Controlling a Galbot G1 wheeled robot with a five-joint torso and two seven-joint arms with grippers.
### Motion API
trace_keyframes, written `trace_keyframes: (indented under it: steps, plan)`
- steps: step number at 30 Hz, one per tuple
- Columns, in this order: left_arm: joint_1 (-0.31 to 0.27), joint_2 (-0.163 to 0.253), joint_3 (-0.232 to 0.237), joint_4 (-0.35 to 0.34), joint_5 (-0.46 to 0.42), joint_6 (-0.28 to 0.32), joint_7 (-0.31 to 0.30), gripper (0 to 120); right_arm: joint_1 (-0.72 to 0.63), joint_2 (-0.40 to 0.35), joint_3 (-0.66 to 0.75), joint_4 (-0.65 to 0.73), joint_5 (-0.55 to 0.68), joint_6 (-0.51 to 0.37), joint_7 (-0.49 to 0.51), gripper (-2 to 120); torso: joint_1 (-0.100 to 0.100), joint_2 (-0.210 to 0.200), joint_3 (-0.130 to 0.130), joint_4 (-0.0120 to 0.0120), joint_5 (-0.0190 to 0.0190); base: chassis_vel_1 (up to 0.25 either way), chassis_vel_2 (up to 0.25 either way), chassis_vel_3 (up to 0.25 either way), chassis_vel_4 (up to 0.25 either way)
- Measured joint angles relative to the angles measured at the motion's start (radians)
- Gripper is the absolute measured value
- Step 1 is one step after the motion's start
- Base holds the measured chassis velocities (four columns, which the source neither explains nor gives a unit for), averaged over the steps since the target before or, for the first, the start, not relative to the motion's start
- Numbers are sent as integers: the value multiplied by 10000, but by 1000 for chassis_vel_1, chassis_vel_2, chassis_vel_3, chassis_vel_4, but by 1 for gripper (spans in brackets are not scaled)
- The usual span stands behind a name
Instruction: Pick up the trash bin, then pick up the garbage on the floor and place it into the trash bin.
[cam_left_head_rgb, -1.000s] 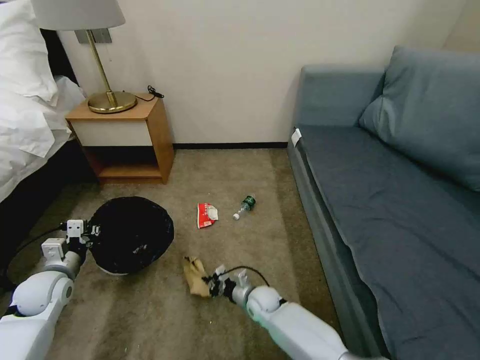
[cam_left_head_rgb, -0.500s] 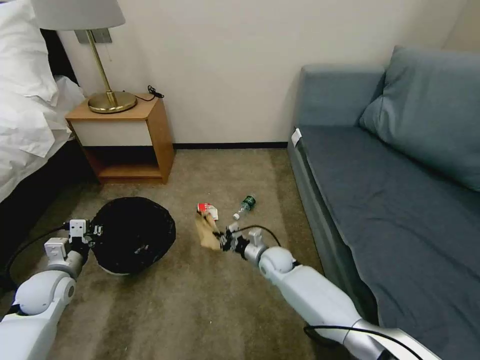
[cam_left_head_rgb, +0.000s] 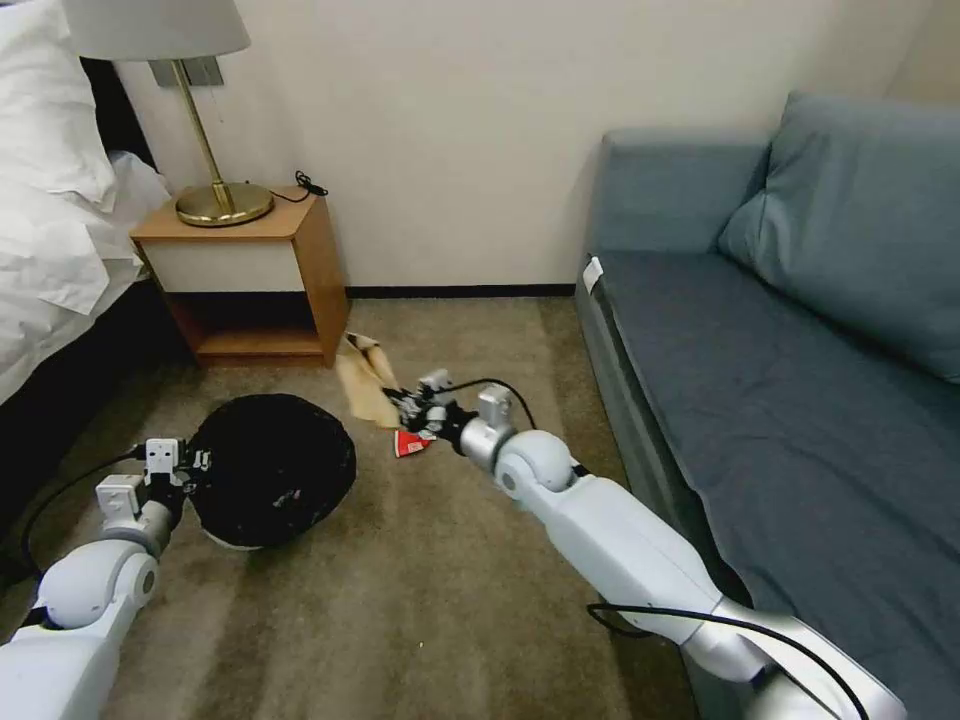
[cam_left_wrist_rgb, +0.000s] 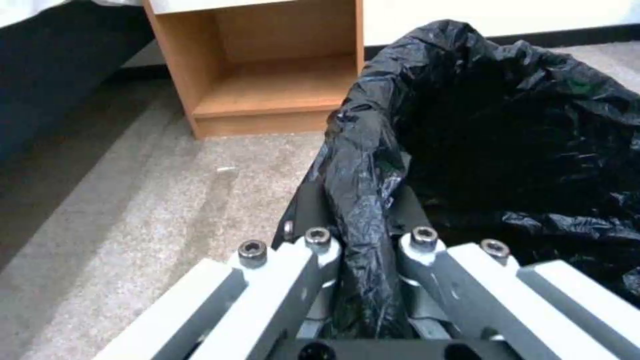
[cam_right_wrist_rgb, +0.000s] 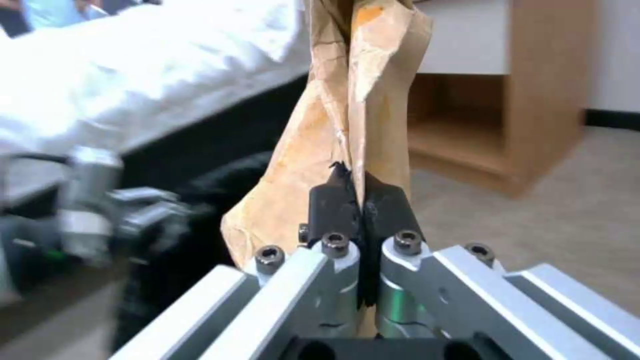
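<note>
The trash bin (cam_left_head_rgb: 272, 468), lined with a black bag, is held a little above the grey-brown floor (cam_left_head_rgb: 420, 600) at the left. My left gripper (cam_left_head_rgb: 190, 465) is shut on its near-left rim, and the fingers (cam_left_wrist_rgb: 313, 200) pinch the bag's folded edge (cam_left_wrist_rgb: 363, 165). My right gripper (cam_left_head_rgb: 405, 405) is shut on a crumpled brown paper bag (cam_left_head_rgb: 365, 380), a piece of the garbage, raised in the air just beyond the bin's far-right edge. Seen close up, the black fingertips (cam_right_wrist_rgb: 333, 197) clamp the paper bag (cam_right_wrist_rgb: 360, 90). A red-and-white wrapper (cam_left_head_rgb: 408, 444) lies on the carpet, partly under the right wrist.
A wooden nightstand (cam_left_head_rgb: 250, 270) with a brass lamp (cam_left_head_rgb: 215, 200) stands against the wall behind the bin. The bed (cam_left_head_rgb: 50, 230) is along the left and a blue sofa (cam_left_head_rgb: 780, 350) along the right. Open carpet lies in front.
My right gripper has lifted the paper bag off the carpet and carried it forward and to the left, up beside the bin's far edge. The left arm and the bin have barely moved.
</note>
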Motion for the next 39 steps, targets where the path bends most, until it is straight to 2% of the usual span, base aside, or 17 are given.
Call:
trace_keyframes:
  steps: [9, 14, 15, 16, 18, 19, 21, 23, 25, 26, 28, 29, 31, 35, 36, 39]
  plan:
    - [6, -4, -50, -59, -95, -22, -36, 4, 7, 667, -717, -218, 369, 80, 78, 0, 0, 0, 0, 0, 2, 0, 0, 0, 0]
    - [18, -53, -67, -55, -140, -44, -37, 4, -196, 1251, -1012, -982, -111, 391, 224, 0, 0, 0, 0, 0, 1, 0, 0, 0, 0]
    - [-34, -94, -46, -29, -166, -55, -37, 4, -293, 1596, -1052, -1574, -391, 611, 314, 7, 0, 0, -1, 0, 0, 0, 0, 0, 0]
    - [-34, -94, -46, -29, -166, -55, -37, 4, -293, 1596, -1052, -1574, -391, 611, 314, 7, 0, 0, -1, 0, 0, 0, 0, 0, 0]
    - [-74, -123, -5, -23, -186, -62, -35, 4, -379, 1894, -1061, -2081, -724, 894, 327, 15, 0, 0, 0, 1, 0, 0, 0, 0, 0]
    - [-74, -123, -5, -23, -186, -62, -35, 4, -379, 1894, -1061, -2081, -724, 894, 327, 15, 0, 0, 0, 1, 0, 0, 0, 0, 0]
    - [-88, -121, 6, -17, -212, -72, -34, 4, -440, 1946, -1061, -2192, -825, 935, 337, 28, 0, 0, 0, -1, 1, 0, 0, 0, 0]
    - [-89, -116, 1, -5, -213, -78, -33, 4, -441, 1921, -1059, -2190, -836, 934, 339, 32, 0, 0, 0, -1, 1, 0, 0, 0, 0]
    - [-83, -99, -35, 19, -214, -90, -28, 4, -442, 1839, -1018, -2163, -863, 932, 347, 42, 0, 0, 0, -1, 0, 0, 0, 0, 0]
    - [-83, -99, -35, 19, -214, -90, -28, 4, -442, 1839, -1018, -2163, -863, 932, 347, 42, 0, 0, 0, -1, 0, 0, 0, 0, 0]
    - [-58, -97, -82, 50, -205, -130, -14, 4, -448, 1700, -953, -1993, -861, 980, 566, 53, 0, 0, 0, 0, 1, 0, 0, 0, 0]
    - [-58, -97, -82, 50, -205, -130, -14, 4, -448, 1700, -953, -1993, -861, 980, 566, 53, 0, 0, 0, 0, 1, 0, 0, 0, 0]
    - [-99, -89, -184, 118, -193, -181, -31, 4, -452, 1552, -744, -1656, -775, 1006, 1144, 65, 0, 0, 1, -1, 0, 0, 0, 0, 0]
    - [-194, -32, -330, 148, -260, -200, -105, 4, -412, 1525, -452, -1425, -644, 954, 1603, 73, 0, 0, 0, -1, 2, 0, 0, 0, 0]
    - [-260, 56, -449, 152, -361, -204, -178, 4, -326, 1489, -127, -1270, -453, 869, 2014, 82, 0, 0, 0, 0, 4, 0, 0, 0, 0]
    - [-285, 192, -560, 148, -465, -204, -247, 4, -240, 1365, 193, -1194, -253, 781, 2311, 90, 0, 0, 0, 2, 4, 0, 0, 0, 0]
